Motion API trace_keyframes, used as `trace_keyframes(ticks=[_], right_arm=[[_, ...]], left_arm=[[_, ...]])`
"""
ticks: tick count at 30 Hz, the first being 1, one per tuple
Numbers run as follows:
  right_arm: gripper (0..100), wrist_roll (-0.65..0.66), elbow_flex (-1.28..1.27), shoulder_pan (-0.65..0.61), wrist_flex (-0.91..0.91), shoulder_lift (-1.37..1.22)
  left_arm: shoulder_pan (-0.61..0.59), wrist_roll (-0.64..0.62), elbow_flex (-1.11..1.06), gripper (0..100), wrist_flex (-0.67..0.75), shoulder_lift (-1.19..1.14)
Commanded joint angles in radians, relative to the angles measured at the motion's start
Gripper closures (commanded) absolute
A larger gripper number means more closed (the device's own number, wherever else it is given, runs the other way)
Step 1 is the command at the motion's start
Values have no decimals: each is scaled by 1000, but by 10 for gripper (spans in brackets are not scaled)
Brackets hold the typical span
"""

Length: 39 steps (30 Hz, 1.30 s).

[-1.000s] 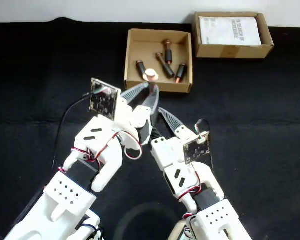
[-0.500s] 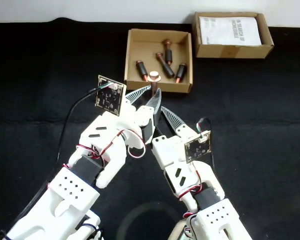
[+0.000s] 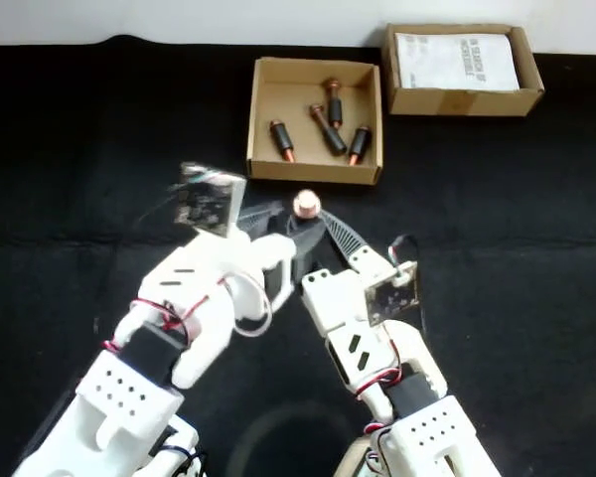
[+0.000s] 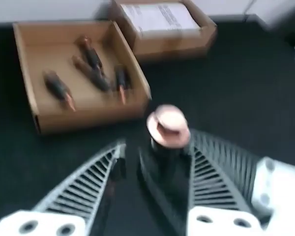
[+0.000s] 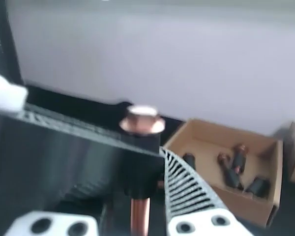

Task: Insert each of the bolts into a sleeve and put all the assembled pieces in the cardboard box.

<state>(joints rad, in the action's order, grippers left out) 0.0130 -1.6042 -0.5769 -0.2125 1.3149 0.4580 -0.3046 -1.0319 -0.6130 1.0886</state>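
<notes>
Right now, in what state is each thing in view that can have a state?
Raised piece: bolt seated in sleeve, upright.
Cardboard box: open, four assembled pieces lying inside.
Second box: open, paper inside.
Left gripper and right gripper: beside the raised piece; the right one grips it, the left one is opening.

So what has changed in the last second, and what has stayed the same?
The left arm came down, taking the copper-headed bolt along, and its gripper is now opening. In the high view the bolt was over the front of the cardboard box, and now it is short of the box, over the black table. The right arm, the box and the four pieces in it stayed put.
</notes>
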Motion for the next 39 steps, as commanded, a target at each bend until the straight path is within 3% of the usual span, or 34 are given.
trace_keyframes(ticks=[1,8,15,21,27,33,39], right_arm=[[991,29,76,10,-22,13],[991,25,128,71,-15,8],[991,21,120,93,-13,8],[991,20,130,122,36,7],[991,-176,295,242,358,7],[991,-210,526,243,579,-21],[991,-210,881,245,791,-265]], left_arm=[[-12,-2,33,780,-103,74],[-12,-2,33,782,-267,297],[-16,0,35,997,-279,509],[-27,2,35,990,-284,656],[-248,48,25,990,-284,691],[-455,49,-104,990,-279,699],[-582,49,-277,990,-273,699]])
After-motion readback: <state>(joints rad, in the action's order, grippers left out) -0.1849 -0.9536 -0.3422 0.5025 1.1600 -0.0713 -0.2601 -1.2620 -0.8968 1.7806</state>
